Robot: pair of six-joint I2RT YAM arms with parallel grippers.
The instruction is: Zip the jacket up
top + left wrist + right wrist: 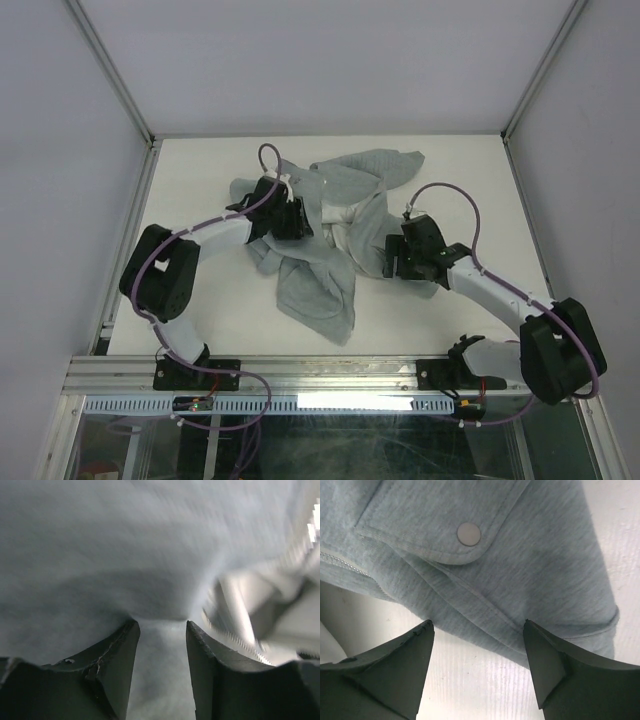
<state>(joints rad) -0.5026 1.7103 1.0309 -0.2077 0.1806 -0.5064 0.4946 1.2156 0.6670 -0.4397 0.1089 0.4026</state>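
Observation:
The pale grey-green jacket [335, 235] lies rumpled in the middle of the white table [190, 180], its whiter lining showing near the centre. My left gripper [287, 218] sits on the jacket's left part. In the left wrist view its jaws [161, 625] stand narrow, with a fold of grey fabric [160, 670] filling the gap. Blurred zipper teeth [235, 639] run just right of the right finger. My right gripper [393, 262] is at the jacket's right edge. It is open and empty [477, 625], with its tips at a hem over bare table. The zipper pull is hidden.
The right wrist view shows a pocket flap with a round snap button [469, 533] and a strip of zipper teeth [342, 561] at the far left. White walls and metal posts [110, 70] enclose the table. A rail [320, 372] runs along the near edge.

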